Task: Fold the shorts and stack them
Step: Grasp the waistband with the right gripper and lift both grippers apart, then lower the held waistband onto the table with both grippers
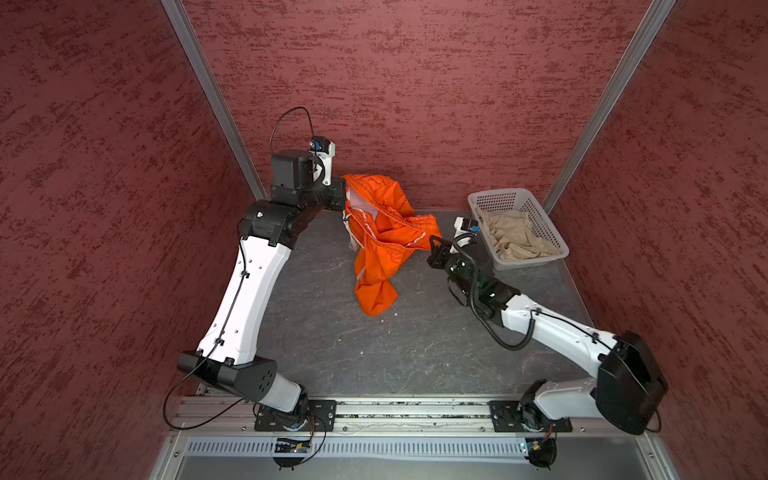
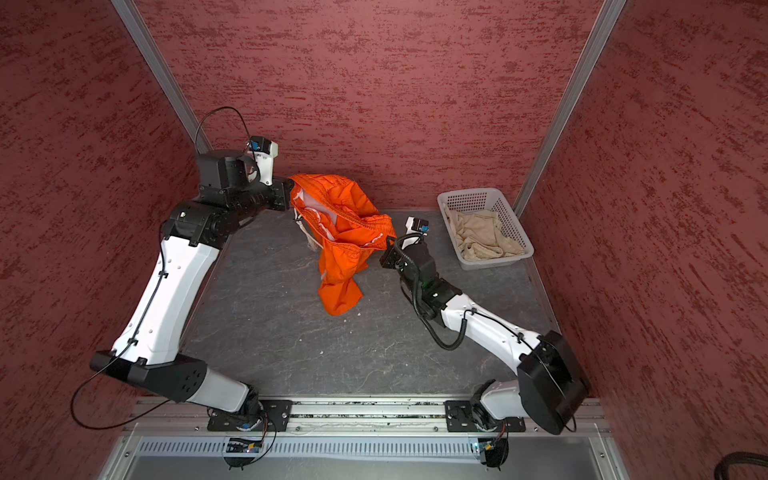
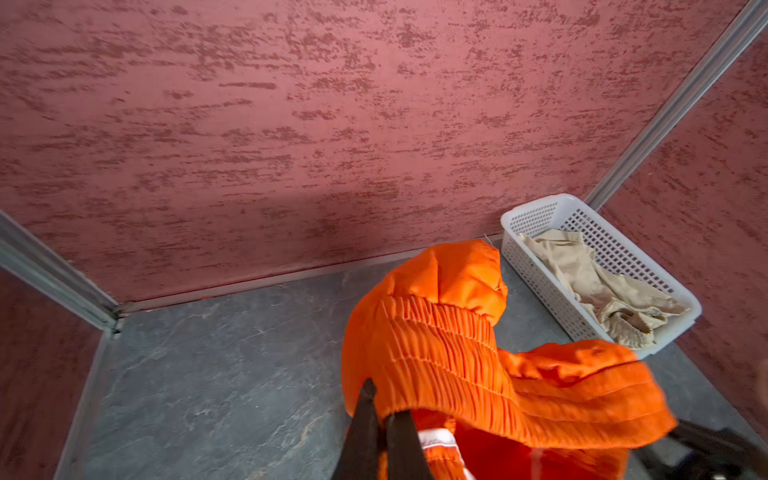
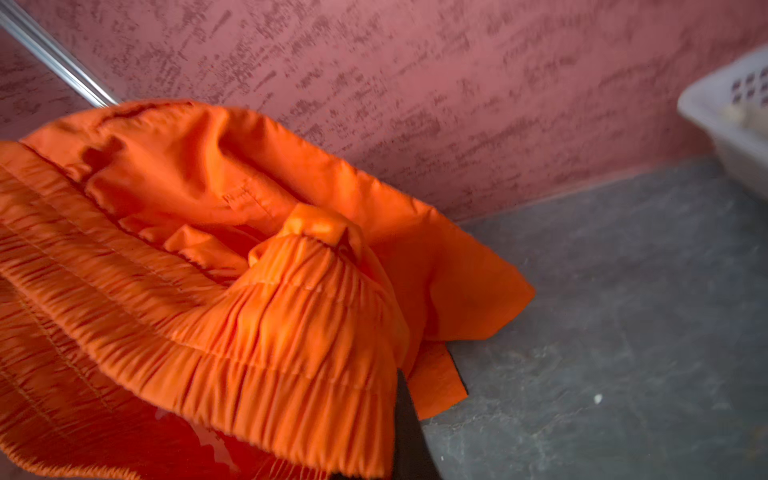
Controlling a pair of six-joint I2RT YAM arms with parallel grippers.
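Between my two grippers, the orange shorts (image 1: 384,249) hang by their gathered waistband, caught at both ends and sagging in the middle. My left gripper (image 1: 344,196) is clamped tight on one end of that band. In its wrist view the two dark fingers (image 3: 362,428) press together, with the ruched elastic bunched just past their tips. My right gripper (image 1: 433,242) is closed too, on the opposite end of the band. There the elastic drapes over the jaws and hides most of them, so only one dark finger (image 4: 409,432) shows under the cloth.

Below both sets of fingers, one leg of the shorts trails down, and its hem lies crumpled on the grey tabletop (image 1: 332,353). A pale drawstring (image 1: 353,244) dangles just under the left fingers.

Behind the left fingers the red back wall (image 1: 415,104) stands close. To the outer side of the right fingers, the white basket (image 1: 532,259) sits in the back corner, and in both top views my right wrist is just beside its near wall. The beige shorts (image 1: 515,235) lie rumpled inside it, well apart from either grip.
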